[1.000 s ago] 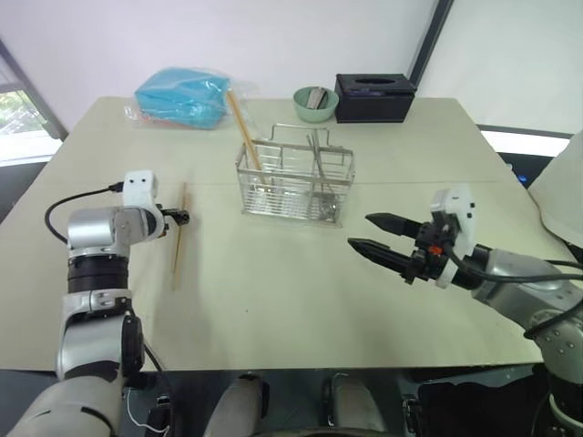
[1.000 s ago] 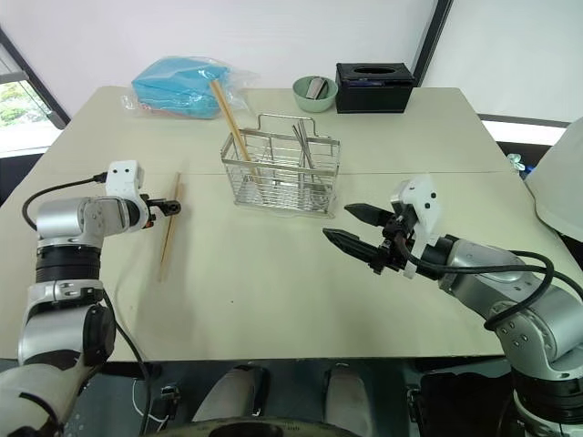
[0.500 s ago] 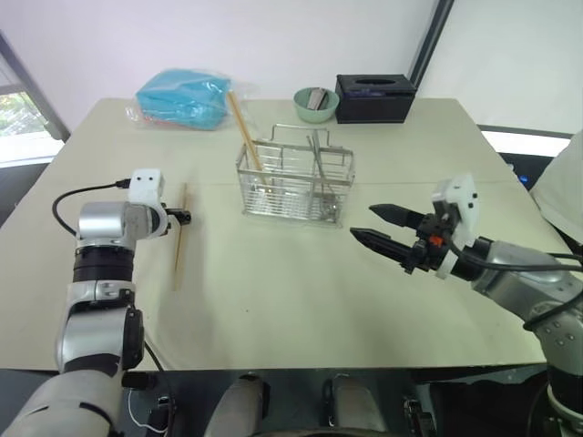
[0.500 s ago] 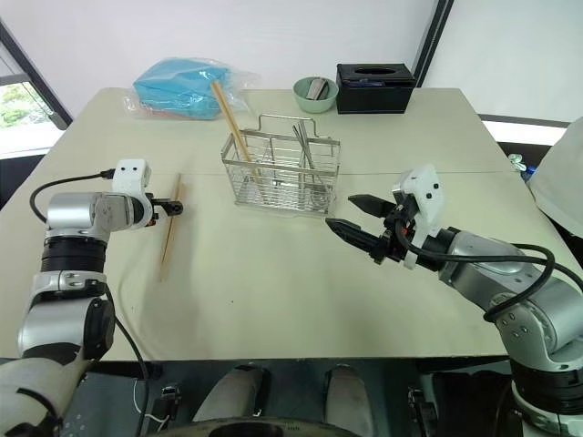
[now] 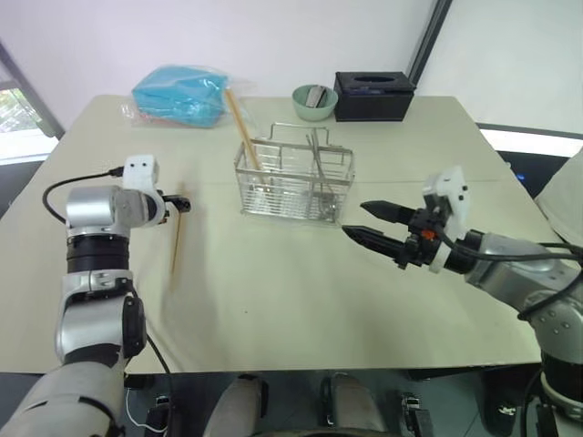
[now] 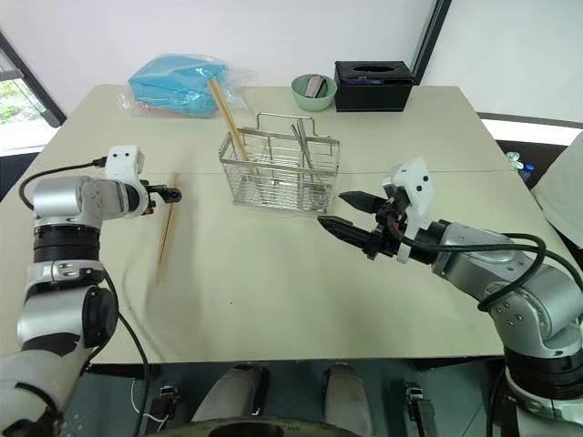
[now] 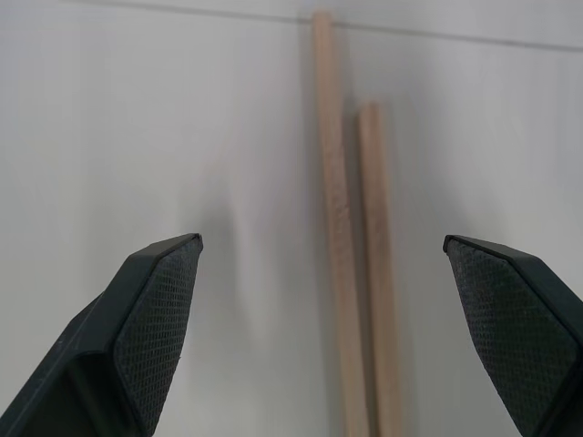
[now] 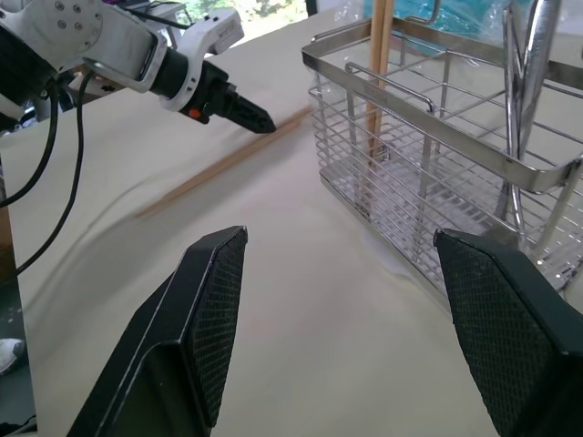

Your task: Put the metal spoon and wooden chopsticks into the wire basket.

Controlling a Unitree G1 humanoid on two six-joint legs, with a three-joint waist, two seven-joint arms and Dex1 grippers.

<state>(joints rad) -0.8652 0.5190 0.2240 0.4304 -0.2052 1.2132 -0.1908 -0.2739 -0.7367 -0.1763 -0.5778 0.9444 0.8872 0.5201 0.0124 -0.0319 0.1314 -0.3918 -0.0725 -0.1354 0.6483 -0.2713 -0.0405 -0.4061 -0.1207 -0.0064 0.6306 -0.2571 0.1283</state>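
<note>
The wire basket [image 5: 293, 182] stands mid-table. Two wooden chopsticks lean in its left compartment. Thin shiny metal utensils [image 8: 524, 91] stand in its right compartment; I cannot make out the spoon's bowl among the wires. More wooden chopsticks [image 5: 176, 241] lie flat on the table left of the basket, and the left wrist view shows them as two sticks [image 7: 332, 228] side by side. My left gripper [image 5: 178, 202] hovers just over their far end, open and empty. To the right of the basket, my right gripper [image 5: 357, 220] points at it, open and empty.
At the table's far edge are a blue plastic bag [image 5: 179, 96], a green bowl [image 5: 314, 102] with something in it, and a black tissue box [image 5: 373, 96]. Bare tabletop [image 5: 273, 291] lies in front of the basket.
My left gripper has lifted slightly above the lying chopsticks. The chopsticks and basket have not moved, and the right gripper has stayed about where it was.
</note>
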